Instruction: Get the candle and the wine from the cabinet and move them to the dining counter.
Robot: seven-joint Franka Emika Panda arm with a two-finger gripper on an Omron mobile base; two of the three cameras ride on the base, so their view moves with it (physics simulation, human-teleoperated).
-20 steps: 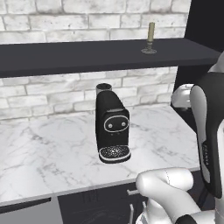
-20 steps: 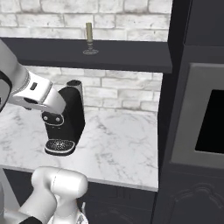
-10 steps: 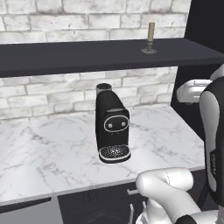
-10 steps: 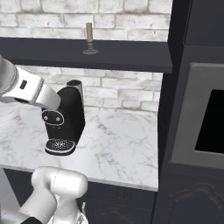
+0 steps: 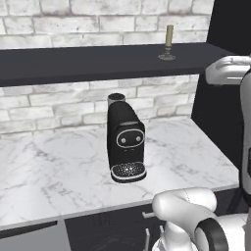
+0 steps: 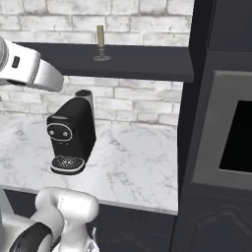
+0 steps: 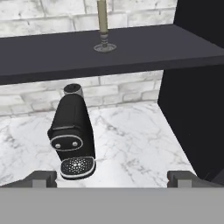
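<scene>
Candle (image 5: 169,42) upright in its holder on the dark cabinet (image 5: 73,63) top. Black coffee machine (image 5: 125,139) below, mid-counter (image 5: 59,171). Tool (image 7: 112,178) spread wide, clamping nothing.

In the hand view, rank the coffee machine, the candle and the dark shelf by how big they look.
1. Dark shelf, spanning the frame.
2. Coffee machine.
3. Candle, smallest, though its top is cut off, so the gap may be overstated.
</scene>
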